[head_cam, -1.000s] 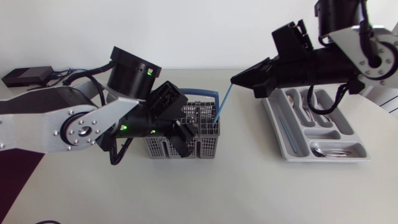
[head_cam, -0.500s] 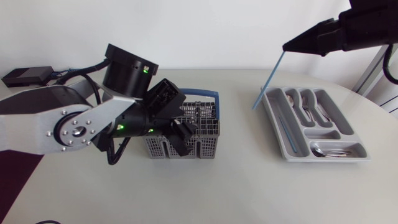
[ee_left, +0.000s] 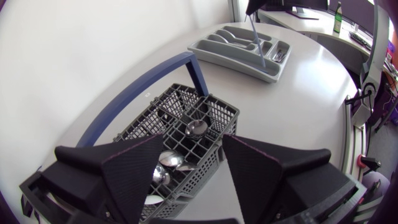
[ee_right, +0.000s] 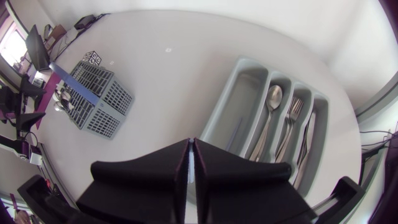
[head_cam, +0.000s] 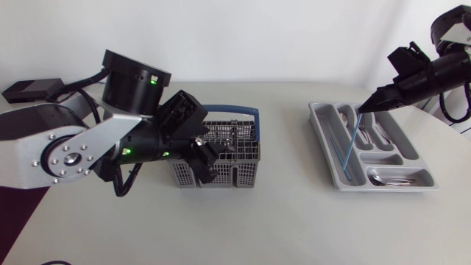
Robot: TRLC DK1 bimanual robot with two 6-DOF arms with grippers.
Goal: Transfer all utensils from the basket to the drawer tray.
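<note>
Right gripper [head_cam: 362,109], clamped on blue straw [head_cam: 352,137], came down over tray [head_cam: 319,131]. Left gripper [ee_left: 194,140] stood spread above basket [head_cam: 221,175]; only its wrist view showed spoons [ee_left: 197,129] inside.

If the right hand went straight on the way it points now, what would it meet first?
Most likely the drawer tray: the right hand points down at its long side compartment, and the blue stick it grips would reach that compartment's floor first. Depth is unclear.
</note>
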